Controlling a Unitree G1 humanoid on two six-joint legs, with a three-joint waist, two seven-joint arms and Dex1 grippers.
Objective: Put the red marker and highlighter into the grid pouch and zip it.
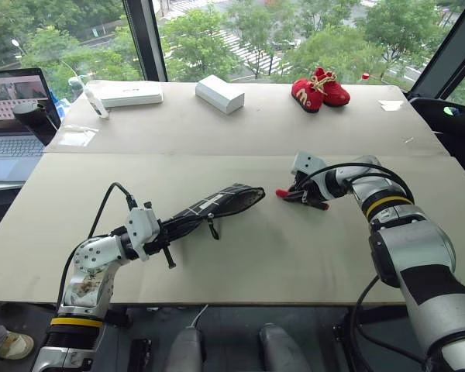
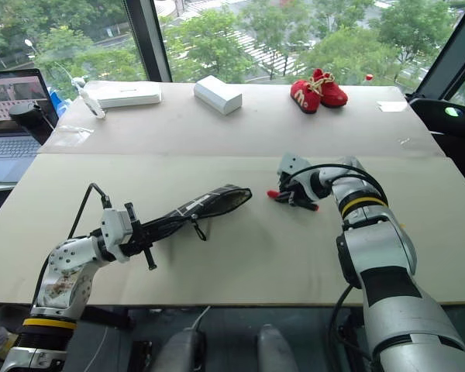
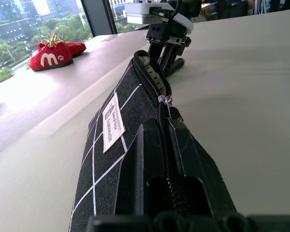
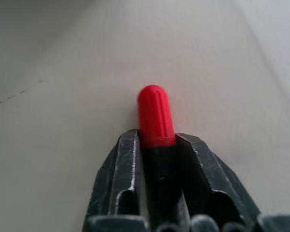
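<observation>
1. The left tool (image 1: 156,235) is pressed shut on the near end of the grid pouch (image 1: 217,203), holding it off the worktop (image 1: 240,256) — its open mouth points toward the right arm.
2. The red marker (image 1: 283,193) lies just beyond that mouth, its long axis roughly in line with the pouch and its red cap toward it.
3. The right tool (image 4: 157,145) pinches the marker's black barrel — the cap juts out past the fingertips (image 4: 123,154).

one grid pouch (image 1: 214,204), one red marker (image 4: 155,116), two red shoes (image 1: 319,89), two white boxes (image 1: 219,94), one laptop (image 1: 14,116)
</observation>
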